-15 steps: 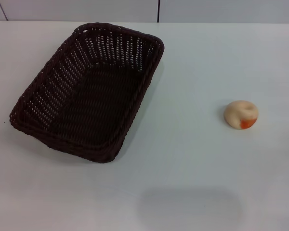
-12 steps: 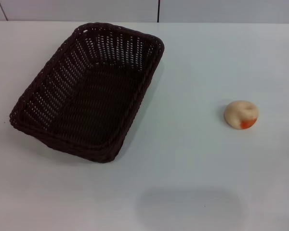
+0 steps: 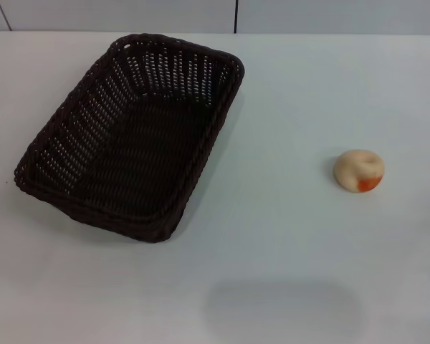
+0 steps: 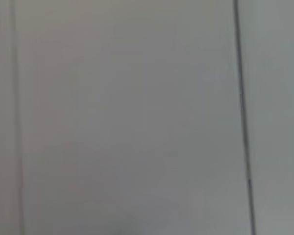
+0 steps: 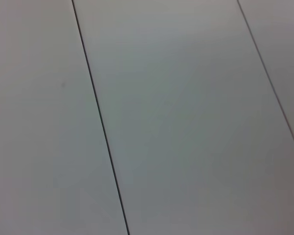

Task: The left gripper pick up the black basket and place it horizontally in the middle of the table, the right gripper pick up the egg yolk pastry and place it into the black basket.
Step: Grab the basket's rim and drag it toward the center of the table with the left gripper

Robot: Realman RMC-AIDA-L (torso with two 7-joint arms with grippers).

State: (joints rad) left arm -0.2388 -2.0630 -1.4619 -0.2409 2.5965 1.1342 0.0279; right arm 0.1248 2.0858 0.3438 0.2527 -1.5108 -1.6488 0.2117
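Observation:
The black basket (image 3: 129,136) lies on the left half of the white table (image 3: 287,236) in the head view, turned at a slant with its long side running from near left to far right. It is empty. The egg yolk pastry (image 3: 359,170), a small cream bun with an orange-red patch, sits on the table to the right of the basket, well apart from it. Neither gripper shows in any view. The two wrist views show only plain grey-white panels with thin dark seams.
A pale wall with a dark vertical seam (image 3: 236,16) runs behind the table's far edge. A soft grey shadow (image 3: 283,308) lies on the table near the front edge.

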